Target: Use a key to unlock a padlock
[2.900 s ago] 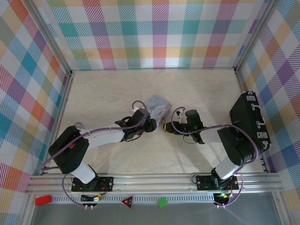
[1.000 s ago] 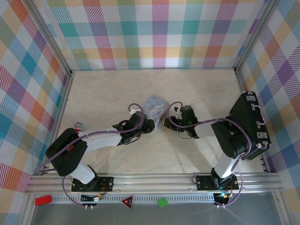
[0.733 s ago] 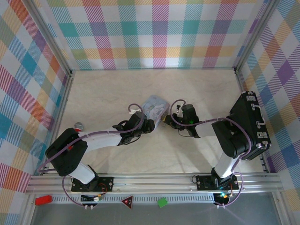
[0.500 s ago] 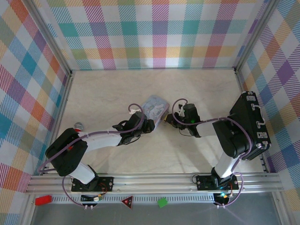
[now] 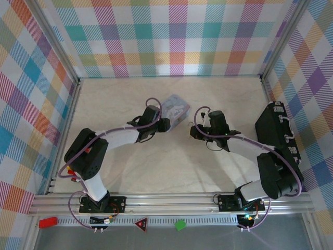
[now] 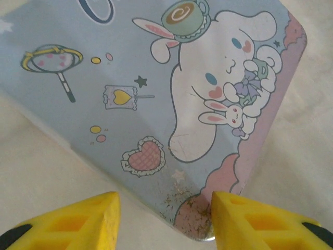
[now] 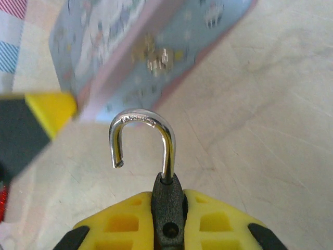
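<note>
Down at the near edge, the rail [image 5: 171,202] carries a red block [image 5: 48,222] and a green block [image 5: 180,225]. Out toward the middle of the table [image 5: 119,166], it's the right gripper [image 5: 193,130] first. Its yellow fingers [image 7: 119,224] are pinched tight on the black body of the padlock [image 7: 167,200], a firm hold. The silvery shackle [image 7: 156,125] stands up out of that body, swung open. Its free end hangs over bare table, just short of the tin [image 7: 197,36].

Facing it, the left gripper [image 6: 164,211] has its fingers partly spread, and the tin's near corner sits between them. One pad [image 6: 244,219] is right at that corner, while the other leaves a strip of table between itself and the tin's edge.

The light-blue tin, a white cartoon animal on its lid, lies just beyond both grippers. It is in the far half of the table, about midway between the left and right edges. A black case [image 5: 273,125] lies along the right edge.
</note>
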`<action>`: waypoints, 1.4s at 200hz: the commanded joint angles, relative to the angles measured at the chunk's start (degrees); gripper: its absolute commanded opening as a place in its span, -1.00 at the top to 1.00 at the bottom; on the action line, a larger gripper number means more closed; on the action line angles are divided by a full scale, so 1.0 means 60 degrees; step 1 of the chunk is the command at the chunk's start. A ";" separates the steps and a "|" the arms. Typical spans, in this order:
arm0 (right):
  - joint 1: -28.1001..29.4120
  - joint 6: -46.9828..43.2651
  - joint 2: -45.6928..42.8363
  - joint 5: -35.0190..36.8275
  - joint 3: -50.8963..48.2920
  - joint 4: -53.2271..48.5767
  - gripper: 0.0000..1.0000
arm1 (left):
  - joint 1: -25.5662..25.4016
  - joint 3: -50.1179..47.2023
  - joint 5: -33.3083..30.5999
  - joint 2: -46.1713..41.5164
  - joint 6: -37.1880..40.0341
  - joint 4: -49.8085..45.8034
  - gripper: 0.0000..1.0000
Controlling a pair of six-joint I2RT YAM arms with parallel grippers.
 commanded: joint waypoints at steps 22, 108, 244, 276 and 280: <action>-0.0008 -0.1354 -0.0428 0.0035 0.0416 -0.2253 0.89 | 0.1144 0.0930 -0.0267 0.0698 0.1115 -0.2059 -0.06; 0.1517 -0.2008 -0.0172 0.0704 0.1523 -0.4788 0.89 | 0.1294 -0.2174 -0.1445 -0.4940 0.0859 -0.1016 -0.31; 0.3844 -0.1543 0.2157 0.1572 0.2931 -0.6025 0.82 | 0.1480 -0.6702 -0.3332 -1.1141 0.1049 -0.1257 -0.62; 0.3846 -0.1633 0.2786 0.1792 0.3195 -0.6183 0.78 | 0.1524 -0.6515 -0.3405 -1.0558 0.1023 -0.1163 -0.64; 0.3846 -0.1669 0.2836 0.1839 0.3237 -0.6219 0.75 | 0.1526 -0.6526 -0.3392 -1.0532 0.1029 -0.1117 -0.65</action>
